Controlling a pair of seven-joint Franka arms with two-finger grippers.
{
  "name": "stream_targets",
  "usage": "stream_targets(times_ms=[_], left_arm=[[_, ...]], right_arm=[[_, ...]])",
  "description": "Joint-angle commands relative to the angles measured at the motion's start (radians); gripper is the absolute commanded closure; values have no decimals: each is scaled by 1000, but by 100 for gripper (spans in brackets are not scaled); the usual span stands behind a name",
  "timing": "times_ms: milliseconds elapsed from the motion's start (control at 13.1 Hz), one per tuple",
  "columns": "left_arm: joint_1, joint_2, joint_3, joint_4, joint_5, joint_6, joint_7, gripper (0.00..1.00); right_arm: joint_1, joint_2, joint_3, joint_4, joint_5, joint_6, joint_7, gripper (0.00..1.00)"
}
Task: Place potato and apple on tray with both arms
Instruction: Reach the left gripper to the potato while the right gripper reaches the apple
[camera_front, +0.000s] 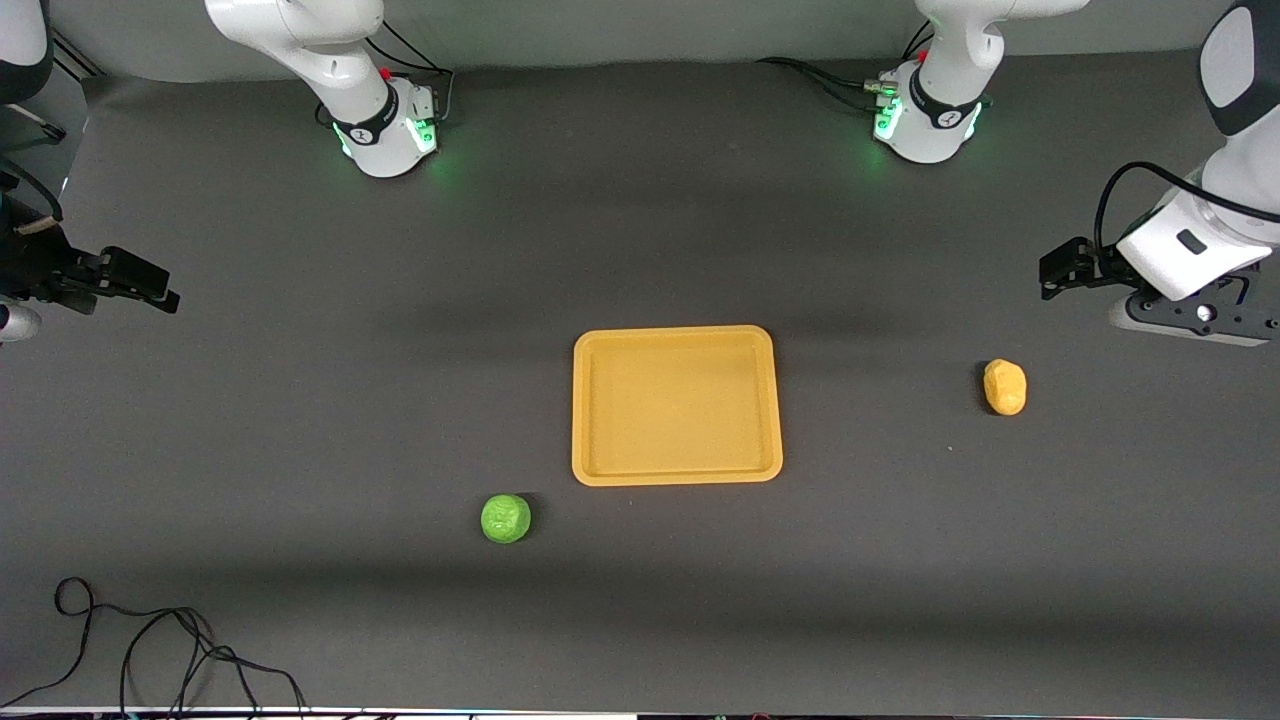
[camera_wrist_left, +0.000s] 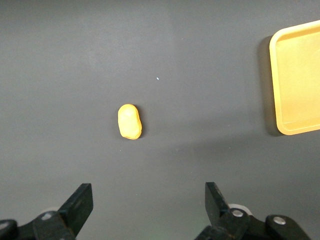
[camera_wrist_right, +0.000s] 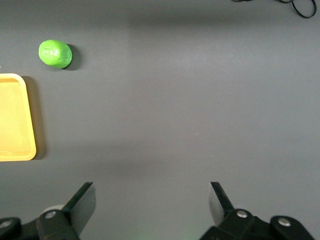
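Observation:
The yellow-orange tray (camera_front: 676, 335) lies flat and empty mid-table. The green apple (camera_front: 506, 518) sits on the table just nearer the front camera than the tray, toward the right arm's end. The potato (camera_front: 1004, 387) lies on the table beside the tray, toward the left arm's end. My left gripper (camera_front: 1065, 268) is open and empty, up over the table near the potato (camera_wrist_left: 130, 121), with its fingertips apart (camera_wrist_left: 148, 197). My right gripper (camera_front: 140, 282) is open and empty (camera_wrist_right: 151, 196) over the right arm's end of the table, well apart from the apple (camera_wrist_right: 55, 53).
The arm bases (camera_front: 385, 130) (camera_front: 925, 120) stand along the table's back edge. A loose black cable (camera_front: 150, 640) lies near the front edge at the right arm's end. The tray's rim also shows in the left wrist view (camera_wrist_left: 280, 100) and the right wrist view (camera_wrist_right: 30, 120).

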Motion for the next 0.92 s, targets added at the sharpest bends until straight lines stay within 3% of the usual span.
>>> stream_targets(times_ms=[0, 229, 610, 839], left_arm=[[-9, -13, 0, -14, -5, 10, -27, 0], [-5, -5, 0, -21, 5, 22, -29, 0], [43, 104, 6, -136, 11, 247, -10, 0], [61, 246, 6, -210, 9, 517, -7, 0]], right_arm=[[2, 11, -5, 31, 26, -21, 10, 0], [4, 14, -5, 33, 24, -21, 10, 0], [4, 34, -3, 53, 24, -21, 10, 0], [5, 37, -3, 51, 24, -21, -3, 0]])
